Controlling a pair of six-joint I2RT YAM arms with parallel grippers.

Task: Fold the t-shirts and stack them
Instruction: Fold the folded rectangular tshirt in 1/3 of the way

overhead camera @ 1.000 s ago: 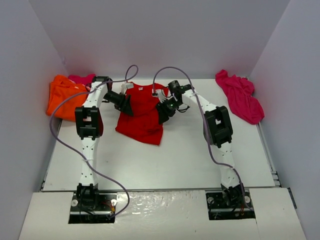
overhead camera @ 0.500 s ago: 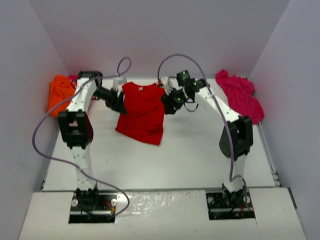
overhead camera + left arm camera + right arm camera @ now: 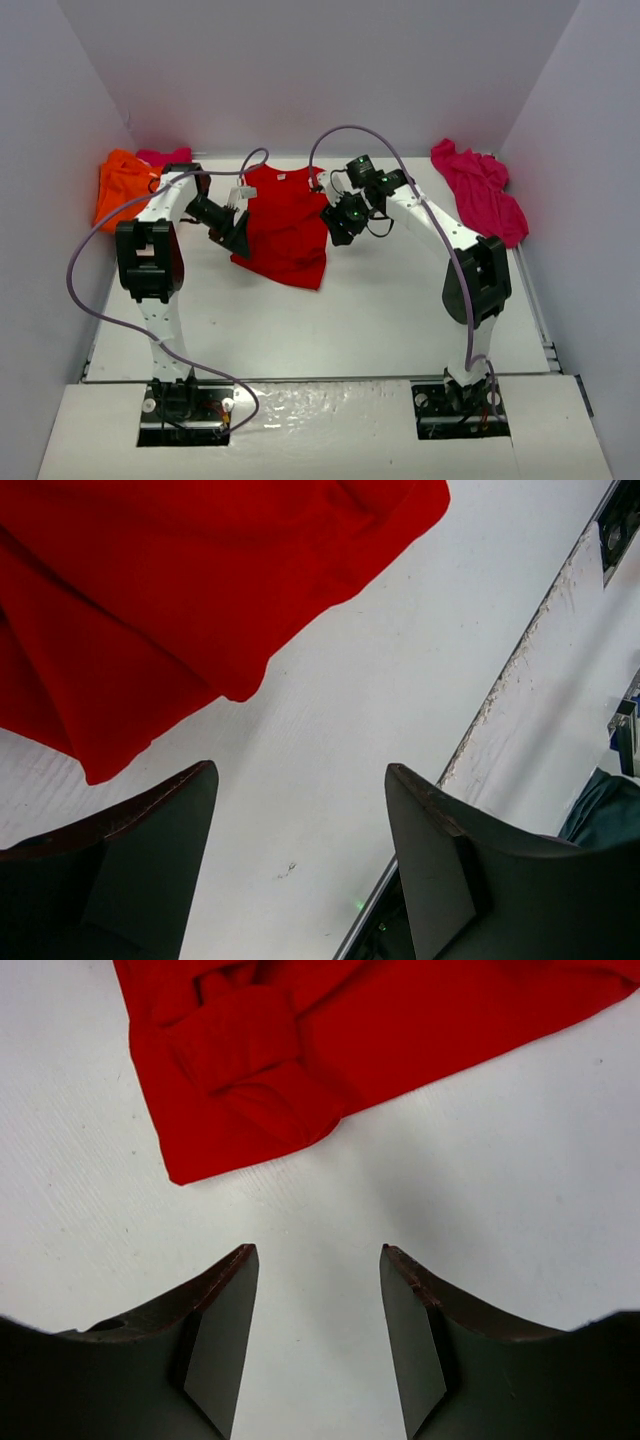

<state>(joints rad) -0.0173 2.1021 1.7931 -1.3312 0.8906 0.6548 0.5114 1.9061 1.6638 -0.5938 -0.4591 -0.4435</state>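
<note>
A red t-shirt (image 3: 285, 225) lies partly folded at the table's middle back. My left gripper (image 3: 237, 232) hangs open and empty at its left edge; the left wrist view shows the shirt's red hem (image 3: 180, 610) above the open fingers. My right gripper (image 3: 338, 222) hangs open and empty at the shirt's right edge; the right wrist view shows a folded red corner (image 3: 260, 1070) just beyond the fingertips. An orange t-shirt (image 3: 122, 186) with a magenta one (image 3: 165, 157) behind it lies at the back left. A crumpled magenta t-shirt (image 3: 482, 190) lies at the back right.
Grey walls close the table at the back and both sides. A raised white ledge (image 3: 560, 680) runs along the table's edge in the left wrist view. Purple cables (image 3: 100, 290) loop off both arms.
</note>
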